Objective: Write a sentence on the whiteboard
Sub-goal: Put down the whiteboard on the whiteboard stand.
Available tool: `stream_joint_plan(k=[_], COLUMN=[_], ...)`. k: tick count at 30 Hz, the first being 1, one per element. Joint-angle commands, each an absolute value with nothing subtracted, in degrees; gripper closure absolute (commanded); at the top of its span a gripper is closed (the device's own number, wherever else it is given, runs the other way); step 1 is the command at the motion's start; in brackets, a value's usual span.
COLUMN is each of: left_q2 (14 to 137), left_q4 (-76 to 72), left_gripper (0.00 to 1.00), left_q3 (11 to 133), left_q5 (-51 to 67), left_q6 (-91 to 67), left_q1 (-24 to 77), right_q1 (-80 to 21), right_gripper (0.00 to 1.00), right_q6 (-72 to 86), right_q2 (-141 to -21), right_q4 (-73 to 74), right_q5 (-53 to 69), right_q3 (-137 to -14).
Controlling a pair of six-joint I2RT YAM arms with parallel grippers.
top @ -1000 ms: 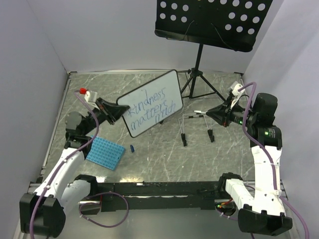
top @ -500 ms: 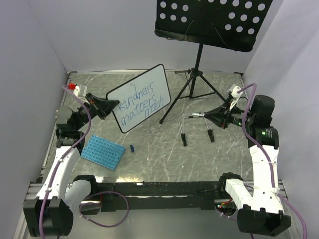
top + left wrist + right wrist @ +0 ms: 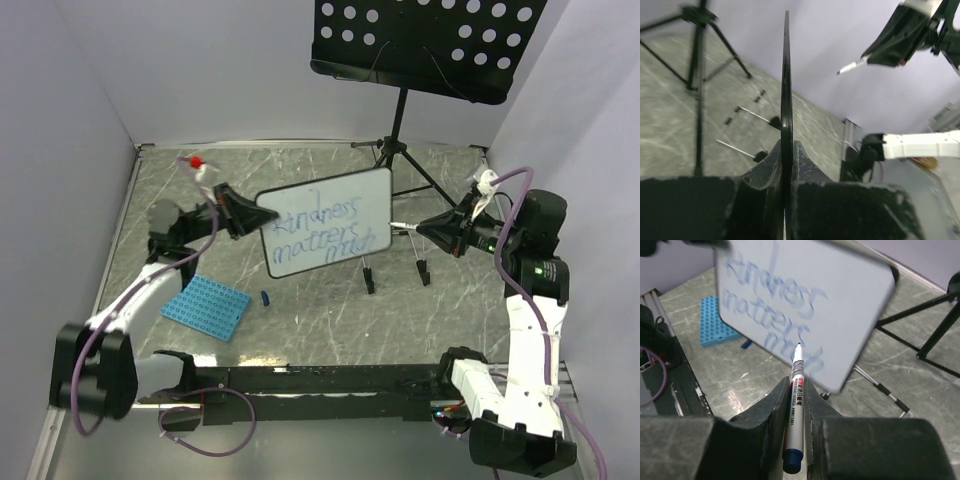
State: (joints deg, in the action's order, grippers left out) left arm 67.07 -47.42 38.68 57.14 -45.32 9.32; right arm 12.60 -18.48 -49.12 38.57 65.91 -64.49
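1. While the left gripper [image 3: 262, 215] has its jaws pressed tight on the left edge of the whiteboard [image 3: 330, 222], the board hangs up off the table [image 3: 320, 330], roughly mid-scene, face toward the front and a bit tilted.
2. Left wrist cam: board [image 3: 786, 75] is seen edge-on, a thin dark line rising straight out from btwn the gripper [image 3: 786, 165] fingers. No gap either side, so def a pinch.
3. The sentence [image 3: 325, 228] is blue marker script, reads approx "kindness matters much". Last word sits lower right, kinda squeezed in.
4. Right gripper [image 3: 420, 228] is clamped on a marker [image 3: 403, 224], pointing left at the board's right edge.
5. Right wrist cam: marker [image 3: 798, 365] has a white barrel w/ red print and a blue butt end, wedged btwn the gripper [image 3: 796, 382] fingers. Tip lines up w/ "much" on the board [image 3: 840, 305]; can't tell if it's actually touching. Writing [image 3: 775, 305] looks blurry here.
6. Other stuff:
   - wire rack [image 3: 395, 250] w/ black feet on the table, under/behind the board's lower right corner
   - blue studded plate [image 3: 208, 307] flat at front left
   - small blue bit [image 3: 265, 297] just beside it, prob a cap, too small to tell
   - music stand [image 3: 430, 45] at the back, perforated tray up top, tripod legs on the table behind the board
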Motion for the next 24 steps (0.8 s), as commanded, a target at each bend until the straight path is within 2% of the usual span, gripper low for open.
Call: stream_joint_plan(k=[1,9,14,24], left_q2=[73.81,95.52,105.27,114.25], left_q4=[-62.74,-85.14,-87.27,-86.92], left_gripper=[0.99,0.99,0.99,0.99], left_q3=[45.26,52.46,58.70,62.75], left_q5=[57.31,50.21,44.31,38.58], left_q6=[-48.68,-60.20,-59.59,-54.85], left_q1=[15.20,25.12,28.38,31.38], right_q1=[13.80,13.89,14.06,14.59], right_gripper=[1.00,1.00,1.00,1.00], right_q6=[-17.93,-15.64,-15.91,-15.73], right_q2=[-46.94,-46.49,-46.50,-47.02], right_q4=[41.30,42.27,42.28,41.48], right_q5=[71.54,72.69,71.98,72.16], right_q3=[-70.74,-73.30,-72.51,-71.46])
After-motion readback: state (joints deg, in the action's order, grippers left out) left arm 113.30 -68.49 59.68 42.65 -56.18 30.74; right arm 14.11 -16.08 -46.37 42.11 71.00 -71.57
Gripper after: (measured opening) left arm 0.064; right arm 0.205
